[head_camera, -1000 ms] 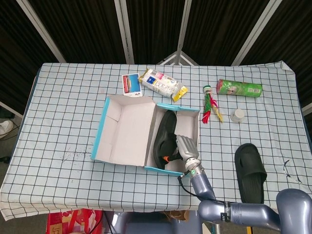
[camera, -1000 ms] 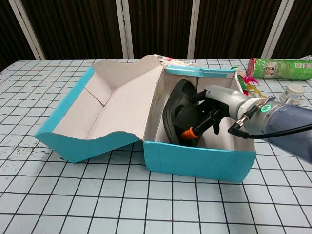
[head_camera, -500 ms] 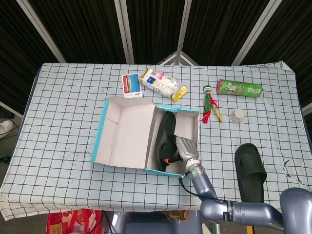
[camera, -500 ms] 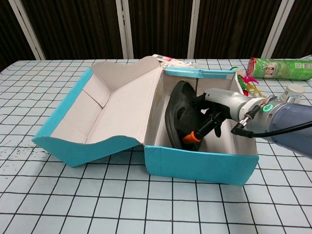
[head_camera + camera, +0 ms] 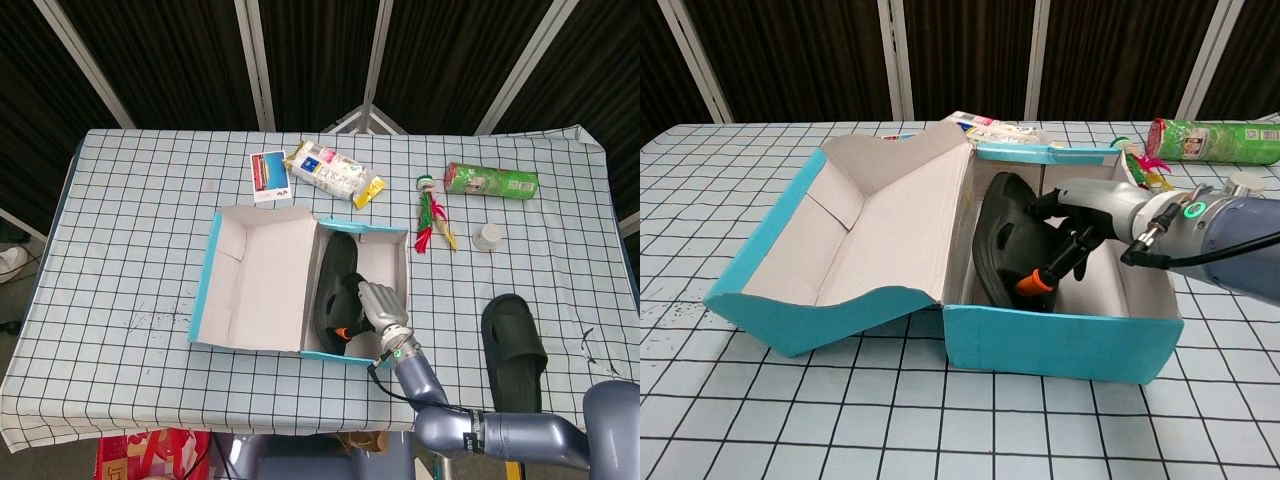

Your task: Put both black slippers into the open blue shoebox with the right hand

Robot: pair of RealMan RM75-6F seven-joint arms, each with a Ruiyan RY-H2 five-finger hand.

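Note:
The open blue shoebox stands mid-table with its white-lined lid leaning out to the left. One black slipper stands on edge inside it, against the left wall. My right hand is inside the box and grips this slipper, fingers curled round its strap. The second black slipper lies flat on the checked cloth to the right of the box, in the head view only. My left hand appears in neither view.
Behind the box lie a snack packet and a small card. To the right are a green tube can, a white cap and a red-green feathered toy.
The box has slid a little toward the near edge of the table, the slipper moving with it. The slipper still sits inside and the lid is still open.

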